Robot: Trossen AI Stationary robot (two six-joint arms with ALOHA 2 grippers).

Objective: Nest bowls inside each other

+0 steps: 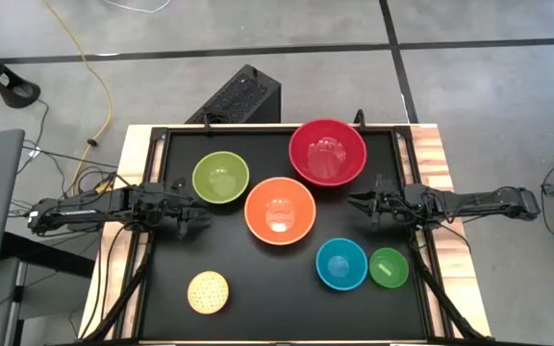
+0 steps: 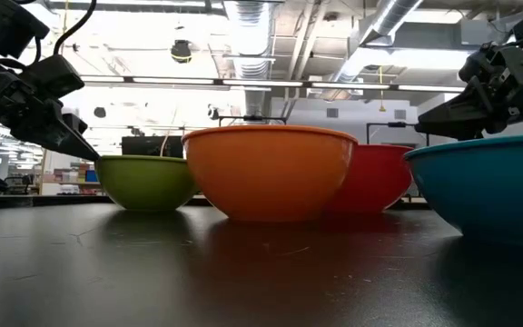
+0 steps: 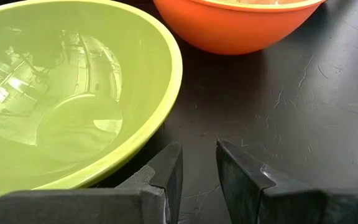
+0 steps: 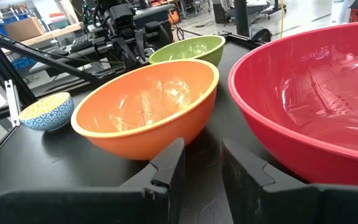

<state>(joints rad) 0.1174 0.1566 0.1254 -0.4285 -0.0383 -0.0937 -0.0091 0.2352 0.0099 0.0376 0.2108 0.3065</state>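
Observation:
Six bowls stand apart, each on its base, on the black table top point(image 1: 258, 279): red point(image 1: 327, 151) at the far side, orange point(image 1: 279, 210) in the middle, lime green point(image 1: 220, 177) to its left, blue point(image 1: 341, 263) and small green point(image 1: 389, 267) near right, small pale yellow point(image 1: 208, 292) near left. My left gripper point(image 1: 203, 219) hovers just beside the lime green bowl point(image 3: 73, 93), open by a narrow gap, with nothing between its fingers. My right gripper point(image 1: 354, 202) hovers between the red bowl point(image 4: 316, 112) and the orange bowl point(image 4: 148, 106), likewise open and holding nothing.
Raised black rails point(image 1: 147, 221) run along the table's left and right sides, where the arms come in. A black box point(image 1: 243, 96) stands on the floor beyond the far edge. Bare table top lies along the near edge between the pale yellow and blue bowls.

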